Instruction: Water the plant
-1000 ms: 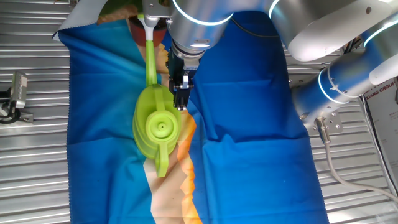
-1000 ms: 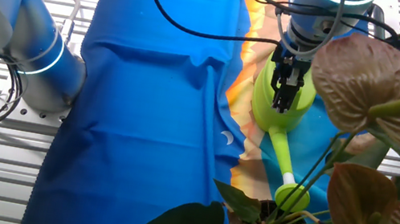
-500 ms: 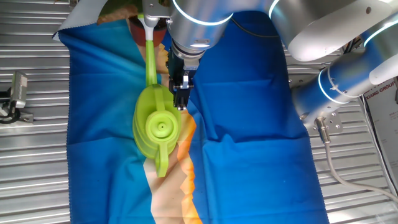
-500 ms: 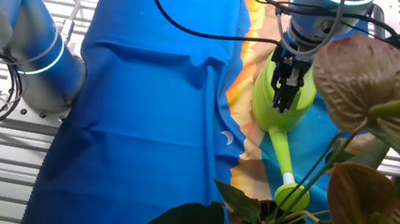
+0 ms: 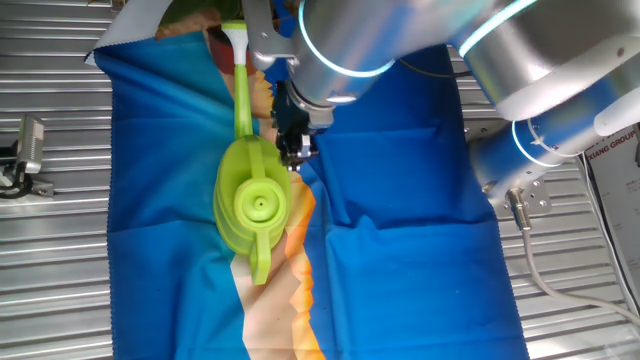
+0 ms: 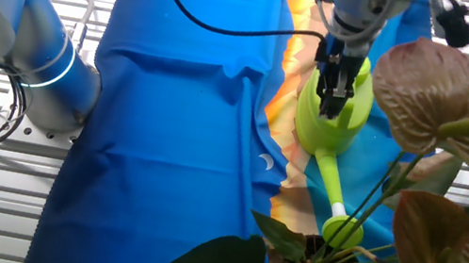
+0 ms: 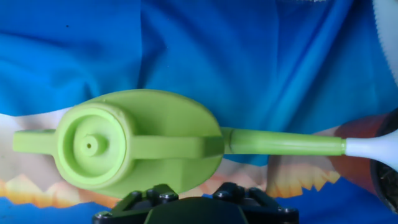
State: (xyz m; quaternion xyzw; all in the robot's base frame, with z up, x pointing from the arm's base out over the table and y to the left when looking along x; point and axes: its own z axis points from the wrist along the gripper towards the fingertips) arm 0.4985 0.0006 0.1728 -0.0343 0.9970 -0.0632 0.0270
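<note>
the plant (image 6: pixel 363 220) stands at one end of the blue cloth (image 6: pixel 169 121), at the near edge of the other fixed view, its dark leaves and reddish-brown heads spreading over the lower right. the gripper (image 6: pixel 336 84) hangs well apart from it, over the body of the green can (image 6: pixel 332 119). the can lies between gripper and plant, with its spout (image 6: pixel 331 191) running toward the plant and the spout tip just above the stems.

in one fixed view the gripper (image 5: pixel 292 150) sits at the right edge of the can (image 5: pixel 250 200), close beside it; contact cannot be judged. the plant there is only a sliver at the top edge, mostly hidden by the arm (image 5: pixel 400 40).

the other fixed view shows the dark fingers (image 6: pixel 340 92) pointing down over the can, close together with a narrow gap; whether they are closed on anything cannot be told.

the hand view shows the can (image 7: pixel 137 146) from above, cap (image 7: pixel 90 146) at left, handle along the top, spout (image 7: pixel 286 144) running right to a white tip (image 7: pixel 373 148). both gripper fingers show at the bottom edge, apart from each other. the plant cannot be made out there
</note>
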